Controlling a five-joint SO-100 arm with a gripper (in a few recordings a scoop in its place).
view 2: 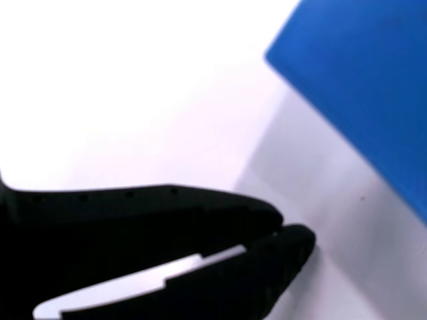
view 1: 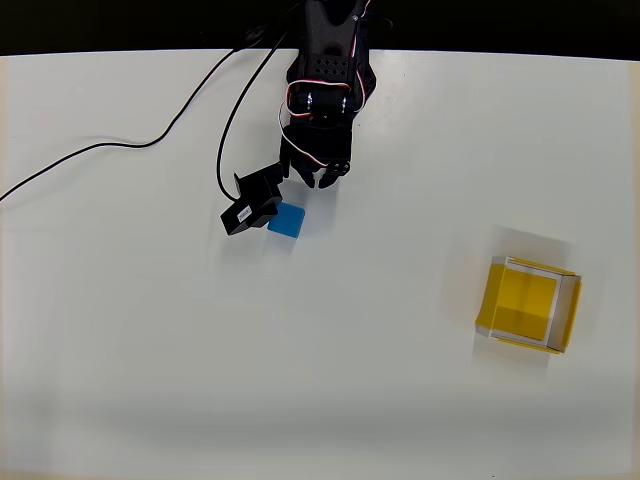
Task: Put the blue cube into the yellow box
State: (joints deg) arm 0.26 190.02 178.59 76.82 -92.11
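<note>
While the black arm [view 1: 325, 90] reaches down from the middle of the desk's far edge, its gripper [view 1: 268, 212] sits low over the white desk [view 1: 150, 350], a little left of centre and in the far half of the surface. Seen from overhead, the blue cube [view 1: 287, 221] lies flat on the desk just beside the black camera block with a white label [view 1: 250, 208], touching or nearly touching its right side; I cannot tell which. Two black cables [view 1: 150, 140] trail from the arm's base across the far left part of the desk. Well apart from all this, the yellow box [view 1: 529, 305] stands upright and open-topped near the right edge, roughly halfway between the far and near edges, with a yellow floor and pale rims. From the wrist, the cube [view 2: 360, 87] fills the upper right corner, blurred and very close, resting on the white surface with a soft grey shadow under its lower edge. Below it the gripper [view 2: 283, 235] shows as two dark fingers [view 2: 167, 207] whose tips meet, so the pincer is closed and holds nothing, with the cube lying clear of the tips.
</note>
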